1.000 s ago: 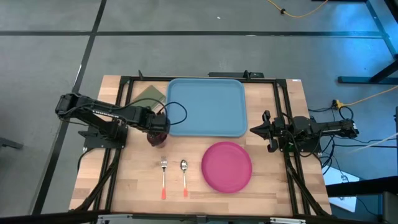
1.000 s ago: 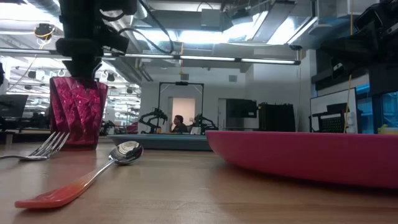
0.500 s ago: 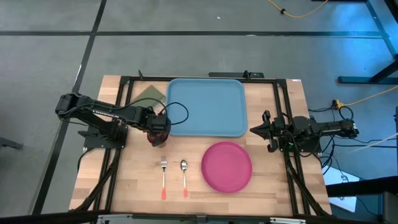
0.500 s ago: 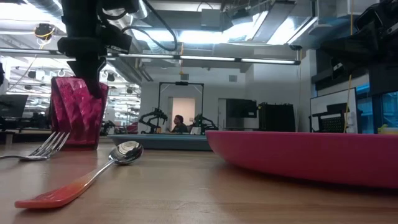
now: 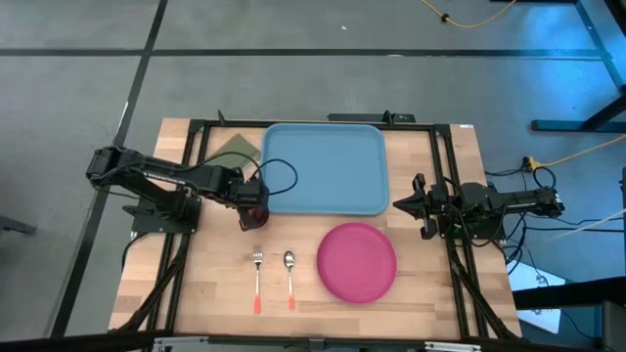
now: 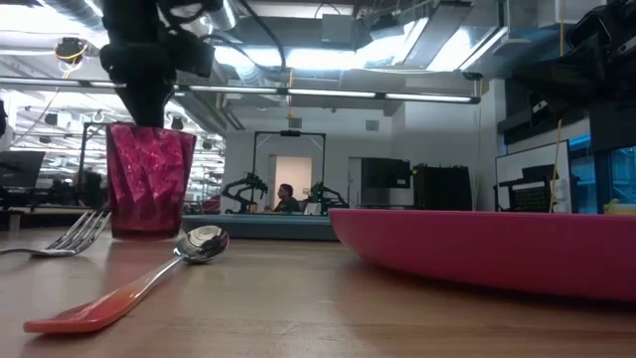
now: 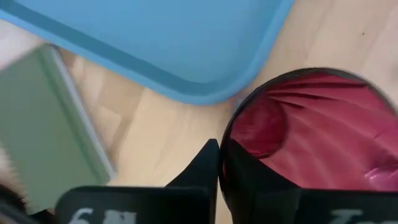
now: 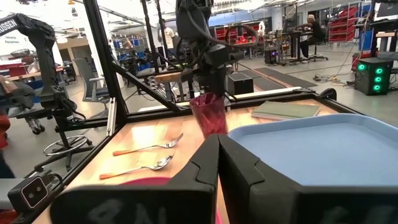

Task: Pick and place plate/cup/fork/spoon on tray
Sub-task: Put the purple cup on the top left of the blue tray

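The left gripper (image 5: 252, 202) had its fingers pinched on the rim of the cup (image 6: 150, 179), still on the table just beside the tray (image 5: 326, 167) corner; I'd clear that raised rim before lowering it.

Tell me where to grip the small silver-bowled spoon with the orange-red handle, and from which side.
Grip the spoon across the middle of its orange-red handle, coming straight down from above. It lies flat on the table, and the fork lies parallel beside it with a gap that probably leaves room for the fingers; the thin handle suits a narrow pinch.
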`<state>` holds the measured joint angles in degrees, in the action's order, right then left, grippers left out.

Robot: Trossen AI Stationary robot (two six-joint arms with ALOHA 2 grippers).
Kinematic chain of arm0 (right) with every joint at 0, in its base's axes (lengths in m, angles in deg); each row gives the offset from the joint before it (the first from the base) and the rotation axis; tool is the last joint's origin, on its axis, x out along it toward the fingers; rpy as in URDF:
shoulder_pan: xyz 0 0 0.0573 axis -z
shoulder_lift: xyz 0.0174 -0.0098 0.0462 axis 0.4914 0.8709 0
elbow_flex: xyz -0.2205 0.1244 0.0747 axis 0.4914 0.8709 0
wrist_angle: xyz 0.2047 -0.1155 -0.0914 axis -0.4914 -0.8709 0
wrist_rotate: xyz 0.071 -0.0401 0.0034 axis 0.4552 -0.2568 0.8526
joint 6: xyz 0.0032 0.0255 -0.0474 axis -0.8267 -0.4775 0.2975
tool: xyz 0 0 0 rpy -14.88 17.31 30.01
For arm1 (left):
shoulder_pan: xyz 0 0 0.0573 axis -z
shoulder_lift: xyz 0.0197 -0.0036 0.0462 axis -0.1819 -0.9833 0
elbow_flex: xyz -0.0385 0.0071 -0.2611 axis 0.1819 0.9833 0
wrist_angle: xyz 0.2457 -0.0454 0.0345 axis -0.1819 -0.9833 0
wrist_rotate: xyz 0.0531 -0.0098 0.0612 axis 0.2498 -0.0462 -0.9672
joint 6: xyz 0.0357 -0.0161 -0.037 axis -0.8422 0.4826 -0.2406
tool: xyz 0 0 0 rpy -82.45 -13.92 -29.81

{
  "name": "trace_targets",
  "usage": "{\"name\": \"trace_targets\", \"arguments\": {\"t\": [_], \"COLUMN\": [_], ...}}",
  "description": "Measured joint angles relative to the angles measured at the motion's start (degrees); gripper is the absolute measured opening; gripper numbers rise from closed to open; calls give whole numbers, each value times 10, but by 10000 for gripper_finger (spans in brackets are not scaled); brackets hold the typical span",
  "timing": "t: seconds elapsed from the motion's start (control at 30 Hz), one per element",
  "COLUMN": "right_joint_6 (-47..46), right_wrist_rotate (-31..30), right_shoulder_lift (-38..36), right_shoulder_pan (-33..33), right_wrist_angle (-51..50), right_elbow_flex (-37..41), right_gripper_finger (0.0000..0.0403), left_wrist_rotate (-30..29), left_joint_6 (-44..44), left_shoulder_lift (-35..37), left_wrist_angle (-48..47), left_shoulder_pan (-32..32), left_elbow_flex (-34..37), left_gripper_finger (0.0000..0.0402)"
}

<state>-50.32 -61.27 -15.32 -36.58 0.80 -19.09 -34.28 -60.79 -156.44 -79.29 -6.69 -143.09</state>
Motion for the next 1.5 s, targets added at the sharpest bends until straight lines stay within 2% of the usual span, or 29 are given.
{"name": "trace_targets", "arguments": {"t": [0.37, 0.57, 0.7, 1.0, 1.3, 1.5], "right_joint_6": [1, -1, 0, 0, -1, -1], "right_wrist_rotate": [0, 0, 0, 0, 0, 0], "right_shoulder_lift": [0, 0, 0, 0, 0, 0], "right_shoulder_pan": [0, 0, 0, 0, 0, 0], "right_wrist_angle": [0, 0, 0, 1, 1, 1], "right_elbow_flex": [0, 0, 0, 0, 0, 0], "right_gripper_finger": [14, 14, 14, 14, 14, 14], "left_wrist_rotate": [-29, -64, -45, 5, 60, 63], "left_joint_6": [-91, -139, -164, -165, -166, -166], "left_shoulder_lift": [0, 0, -1, -43, -122, -129], "left_wrist_angle": [-36, 10, 58, 121, 176, 196], "left_shoulder_pan": [-5, -51, -113, -252, -306, -330], "left_elbow_flex": [-125, -138, -138, -138, -138, -138], "left_gripper_finger": [5, 4, 4, 4, 4, 4]}}
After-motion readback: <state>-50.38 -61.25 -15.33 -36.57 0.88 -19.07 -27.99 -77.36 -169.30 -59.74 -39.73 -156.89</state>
